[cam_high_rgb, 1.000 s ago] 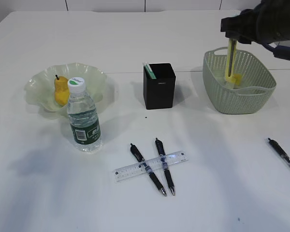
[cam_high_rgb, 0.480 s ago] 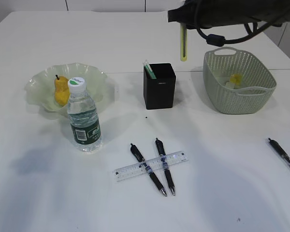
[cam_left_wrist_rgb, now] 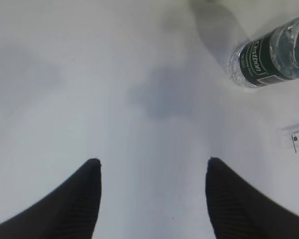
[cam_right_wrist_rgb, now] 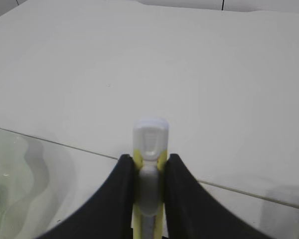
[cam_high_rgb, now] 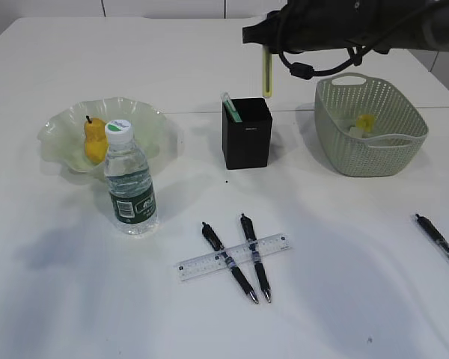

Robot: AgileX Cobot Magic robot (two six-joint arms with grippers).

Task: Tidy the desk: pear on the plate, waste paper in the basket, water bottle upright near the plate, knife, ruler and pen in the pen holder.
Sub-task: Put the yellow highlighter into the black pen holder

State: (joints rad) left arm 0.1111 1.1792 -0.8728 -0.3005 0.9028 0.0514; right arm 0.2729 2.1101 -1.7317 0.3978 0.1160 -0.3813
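The right claw [cam_high_rgb: 266, 54] is clamped on a slim yellow knife [cam_high_rgb: 267, 73], which hangs upright, its long axis near vertical, with its lower end just above and slightly behind the right back corner of the holder [cam_high_rgb: 247, 133]. In the right wrist view the two black fingers [cam_right_wrist_rgb: 120, 199] pinch the yellow body from both sides, and its pale end [cam_right_wrist_rgb: 150, 135] stands out beyond them. So the thing to watch is simple: the holder's open mouth lies below and a little to the left and toward the camera from the knife tip, and the knife is already lined up to drop in lengthwise. My guess is that a short shift over the opening and a straight descent is all that remains, taking care not to catch the rim or the green-tipped item [cam_high_rgb: 231, 108] already leaning in the left front corner. The left claw [cam_left_wrist_rgb: 152, 199] hangs with its jaws well apart and empty over bare worktop [cam_high_rgb: 75, 299], with the bottle [cam_high_rgb: 130, 183] off to its side. The bottle stands upright just in front of the plate [cam_high_rgb: 146, 120], where the pear [cam_high_rgb: 94, 139] already sits. Yellow paper [cam_high_rgb: 365, 122] lies inside the basket [cam_high_rgb: 370, 153]. Two pens [cam_high_rgb: 243, 258] lie crossed over the ruler [cam_high_rgb: 202, 263] at centre front, and a third pen [cam_high_rgb: 439, 243] lies at the right edge, nearer the right arm.
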